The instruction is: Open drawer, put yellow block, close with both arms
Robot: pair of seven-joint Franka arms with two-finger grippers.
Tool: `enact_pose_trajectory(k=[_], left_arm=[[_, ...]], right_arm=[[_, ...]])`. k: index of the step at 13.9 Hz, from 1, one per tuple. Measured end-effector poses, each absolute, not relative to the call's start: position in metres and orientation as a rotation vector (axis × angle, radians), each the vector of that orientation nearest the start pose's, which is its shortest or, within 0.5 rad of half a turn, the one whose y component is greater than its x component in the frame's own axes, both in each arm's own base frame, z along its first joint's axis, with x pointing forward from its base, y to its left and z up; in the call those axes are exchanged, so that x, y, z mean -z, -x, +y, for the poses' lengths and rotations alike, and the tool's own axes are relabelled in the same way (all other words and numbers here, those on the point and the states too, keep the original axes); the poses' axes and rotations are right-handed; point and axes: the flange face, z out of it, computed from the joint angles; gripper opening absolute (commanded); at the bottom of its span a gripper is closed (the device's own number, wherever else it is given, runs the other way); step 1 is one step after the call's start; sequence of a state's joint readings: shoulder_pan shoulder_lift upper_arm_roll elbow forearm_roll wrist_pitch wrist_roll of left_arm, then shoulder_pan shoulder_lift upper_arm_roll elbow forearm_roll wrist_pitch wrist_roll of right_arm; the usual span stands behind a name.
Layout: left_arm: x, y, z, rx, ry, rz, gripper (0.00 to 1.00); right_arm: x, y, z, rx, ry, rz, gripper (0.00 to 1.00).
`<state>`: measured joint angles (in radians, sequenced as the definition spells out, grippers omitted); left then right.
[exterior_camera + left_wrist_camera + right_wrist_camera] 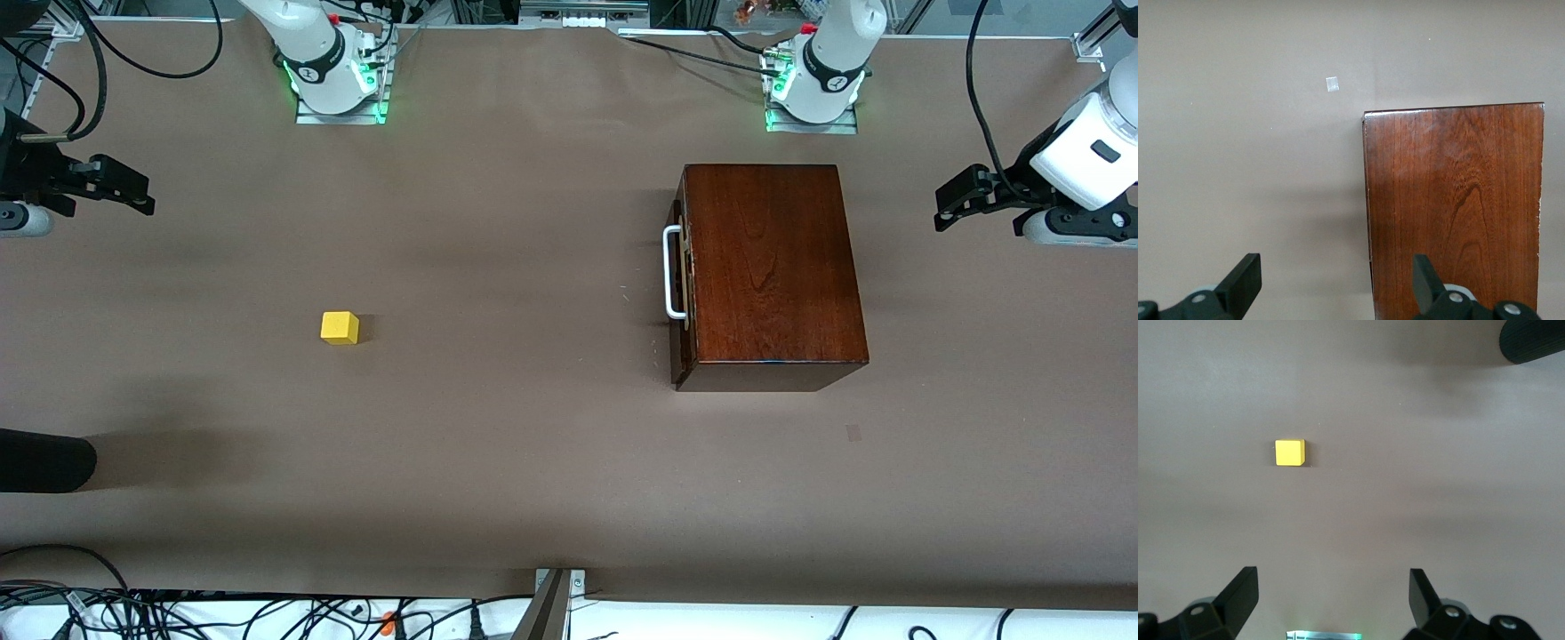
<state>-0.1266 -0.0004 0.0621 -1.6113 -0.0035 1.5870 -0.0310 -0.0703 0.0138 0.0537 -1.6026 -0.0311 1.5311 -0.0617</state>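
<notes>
Mahogany, glossy and dark, the wooden box (772, 271) sits toward the left arm's end of the table, with its drawer (680, 276) fully shut; the white U-shaped bar handle (671, 272) stands on the box's face at about nine o'clock in the front view, turned toward the right arm's end. The small bright yellow cube (340, 327), the yellow block, lies well apart from the box on bare brown table, roughly at nine o'clock from the handle.

Both arms hang high at the table's ends. The left gripper (958, 197) is over the edge near the box, its black fingers (1245, 279) spread wide and holding nothing. The right gripper (124, 188) is over the opposite end, fingers (1241, 592) equally wide and empty, with the cube in its wrist view.

Opening comes first, by my reading. The bar is thin and close to the drawer front, so a gripper should arrive level with it, straddle its middle, close firmly, then pull straight out along the drawer's travel. A skewed pull may drag the whole box; the free arm could steady it.
</notes>
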Motion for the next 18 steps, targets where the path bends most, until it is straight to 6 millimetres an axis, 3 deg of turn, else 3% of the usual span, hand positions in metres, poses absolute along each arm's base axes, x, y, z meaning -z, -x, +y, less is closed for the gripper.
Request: enact_pose_trajectory(k=[4, 6, 9, 13, 16, 18], left_arm=[[-0.607, -0.553, -0.043, -0.037, 3.143, 0.07, 1.0], [-0.607, -0.551, -0.066, -0.038, 3.144, 0.068, 1.0], [-0.602, -0.537, -0.148, -0.05, 3.139, 0.028, 1.0], [-0.585, -0.5, -0.265, -0.079, 3.11, -0.001, 1.0], [-0.564, -0.474, -0.335, -0.061, 3.069, -0.007, 1.0], [-0.538, -0.462, -0.376, -0.035, 3.036, -0.023, 1.0]], right_arm=[[-0.599, -0.553, -0.013, -0.137, 3.165, -0.07, 1.0], [-0.599, -0.553, -0.014, -0.137, 3.165, -0.069, 1.0], [-0.598, -0.553, -0.015, -0.138, 3.16, -0.064, 1.0], [-0.598, -0.553, -0.016, -0.138, 3.157, -0.06, 1.0], [-0.598, -0.553, -0.016, -0.14, 3.156, -0.059, 1.0], [-0.597, -0.553, -0.016, -0.142, 3.156, -0.058, 1.0]])
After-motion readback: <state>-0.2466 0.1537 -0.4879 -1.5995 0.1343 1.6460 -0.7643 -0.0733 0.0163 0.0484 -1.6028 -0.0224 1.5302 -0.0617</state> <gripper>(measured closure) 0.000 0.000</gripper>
